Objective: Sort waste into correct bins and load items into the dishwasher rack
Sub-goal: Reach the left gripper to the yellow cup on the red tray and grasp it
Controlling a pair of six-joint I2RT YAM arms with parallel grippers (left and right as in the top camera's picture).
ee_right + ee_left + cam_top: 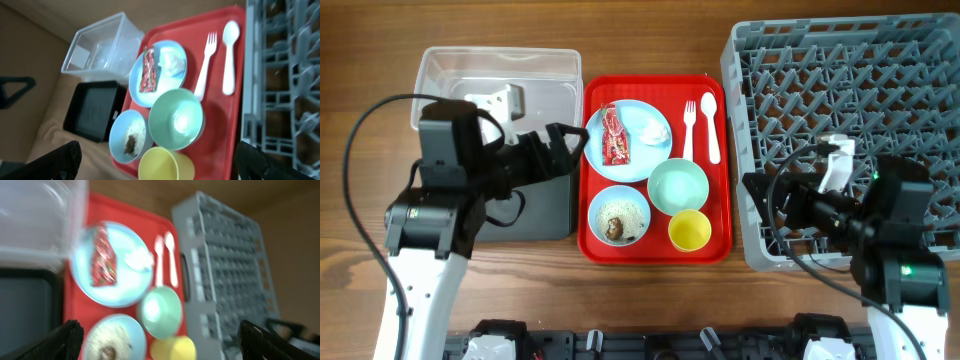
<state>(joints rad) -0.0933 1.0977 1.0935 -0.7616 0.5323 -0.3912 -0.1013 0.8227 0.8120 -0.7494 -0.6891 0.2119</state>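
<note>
Sorting looks unstarted to us: left fingers (65, 341) and right fingers (60, 161) are spread wide, empty. The small red crinkled snack wrapper (616, 136) lies on the large pale blue round plate (642, 158); next, we'd lower the left and pinch it.

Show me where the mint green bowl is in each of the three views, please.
Overhead: the mint green bowl is just right of centre, on the red tray.
Left wrist: the bowl is at lower centre, blurred.
Right wrist: the bowl is near the centre.
Shared landmark: the yellow cup is just below it in every picture.
</note>
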